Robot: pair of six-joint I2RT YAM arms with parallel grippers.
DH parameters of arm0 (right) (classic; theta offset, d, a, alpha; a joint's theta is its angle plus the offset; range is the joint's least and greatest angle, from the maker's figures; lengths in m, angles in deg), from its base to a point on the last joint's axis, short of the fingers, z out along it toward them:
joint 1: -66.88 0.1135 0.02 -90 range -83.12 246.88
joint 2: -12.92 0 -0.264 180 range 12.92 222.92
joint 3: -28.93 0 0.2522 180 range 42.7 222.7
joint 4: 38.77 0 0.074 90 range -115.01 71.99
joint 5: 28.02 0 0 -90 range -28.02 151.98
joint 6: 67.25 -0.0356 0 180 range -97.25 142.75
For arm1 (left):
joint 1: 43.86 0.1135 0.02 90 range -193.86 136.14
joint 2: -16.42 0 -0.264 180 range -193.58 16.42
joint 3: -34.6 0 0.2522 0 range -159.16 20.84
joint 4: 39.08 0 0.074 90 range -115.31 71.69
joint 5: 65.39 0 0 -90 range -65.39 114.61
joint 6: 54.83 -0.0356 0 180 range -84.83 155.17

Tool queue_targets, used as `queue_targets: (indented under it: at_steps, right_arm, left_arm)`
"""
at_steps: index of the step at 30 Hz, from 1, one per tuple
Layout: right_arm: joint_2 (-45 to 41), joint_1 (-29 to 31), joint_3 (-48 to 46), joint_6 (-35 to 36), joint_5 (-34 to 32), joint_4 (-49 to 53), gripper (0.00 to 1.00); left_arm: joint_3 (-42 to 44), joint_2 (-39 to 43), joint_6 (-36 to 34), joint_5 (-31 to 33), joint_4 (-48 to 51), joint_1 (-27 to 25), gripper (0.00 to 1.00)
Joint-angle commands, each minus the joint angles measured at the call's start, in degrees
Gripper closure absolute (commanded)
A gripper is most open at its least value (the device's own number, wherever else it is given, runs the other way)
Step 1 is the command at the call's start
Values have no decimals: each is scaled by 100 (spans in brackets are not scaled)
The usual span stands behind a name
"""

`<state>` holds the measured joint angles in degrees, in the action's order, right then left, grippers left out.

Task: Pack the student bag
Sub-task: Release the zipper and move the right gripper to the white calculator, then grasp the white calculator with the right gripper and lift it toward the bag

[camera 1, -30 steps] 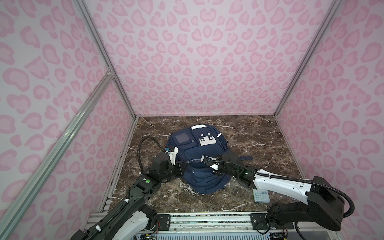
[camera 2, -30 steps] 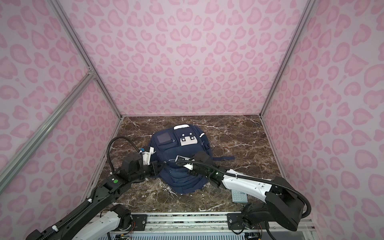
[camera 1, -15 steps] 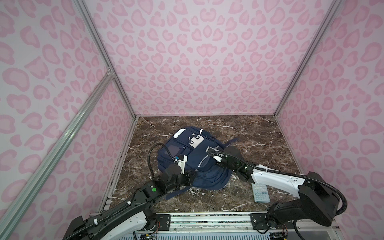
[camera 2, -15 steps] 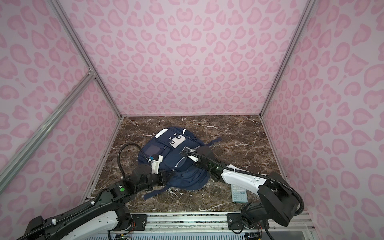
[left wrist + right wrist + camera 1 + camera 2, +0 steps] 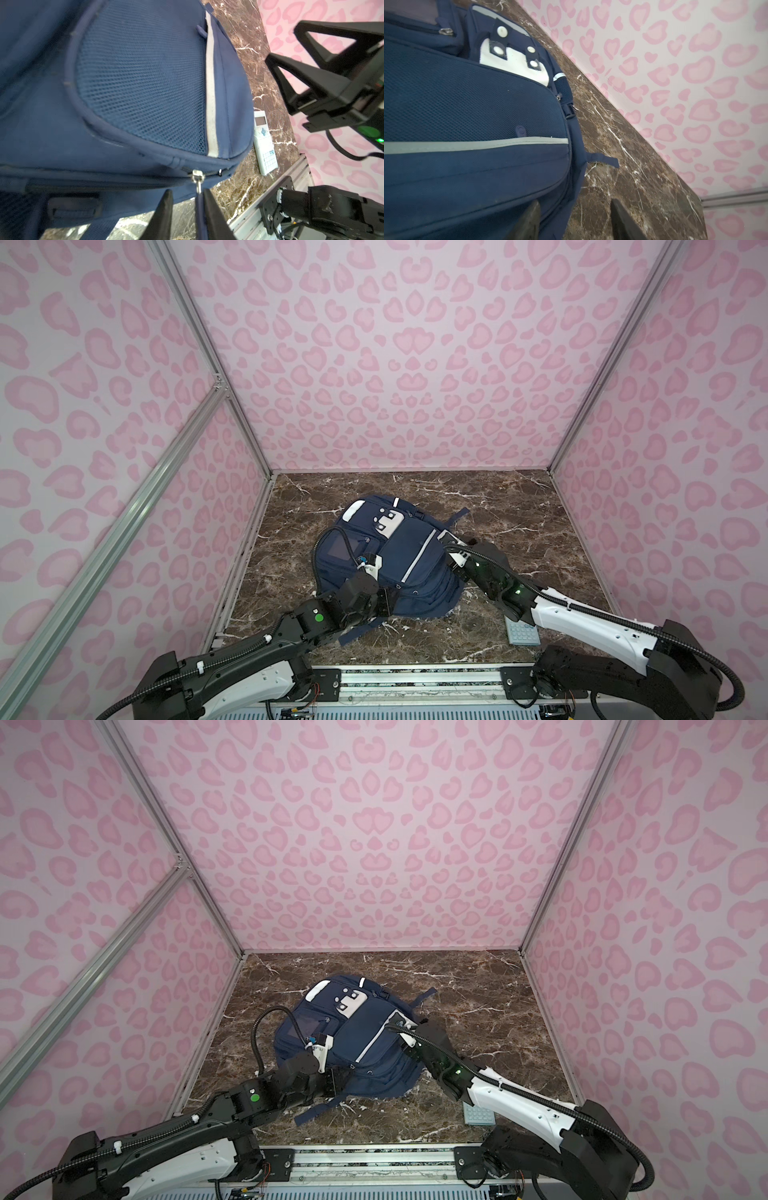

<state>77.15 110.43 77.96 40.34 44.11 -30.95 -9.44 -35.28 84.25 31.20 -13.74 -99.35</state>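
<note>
Brown marble table (image 5: pixel 519 506): navy bag (image 5: pixel 409 556) lying flat about the middle, nearer the left edge; pale calculator (image 5: pixel 522 631) near the front edge, right of bag.

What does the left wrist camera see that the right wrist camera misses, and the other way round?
Only the left wrist view: a pale calculator on the table beside the bag, and a metal zipper pull at the parted fingertips of the left hand. Only the right wrist view: the bag's white flap with round snaps, a black buckle and a loose strap end. Both: the student bag, its grey stripe, the marble table and the pink wall.
</note>
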Motion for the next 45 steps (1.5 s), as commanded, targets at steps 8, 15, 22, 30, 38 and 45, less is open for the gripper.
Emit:
queue_targets:
  at_steps: [8,15,22,30,38,45]
  right_arm:
    - [-642,-615,682,-4461,-350,3530,1]
    - [-692,-1210,544,-5055,-18,4551,1]
    - [-121,-2195,368,-5039,272,4565,1]
    - [477,-2949,86,-5084,916,4341,1]
    - [442,-2936,-560,-5275,1595,3813,1]
    - [357,-2632,-696,-5597,1626,4003,16]
  left_arm:
    - [-711,83,-869,599,704,-107,19]
    - [-1555,-594,-2200,436,729,-216,21]
    - [-2401,-1708,-3134,377,912,-274,20]
    - [-2351,-1777,-3187,142,462,-277,20]
    - [-2130,-1716,-3168,485,207,-274,19]
    - [-1931,-1500,-3053,754,73,-239,19]
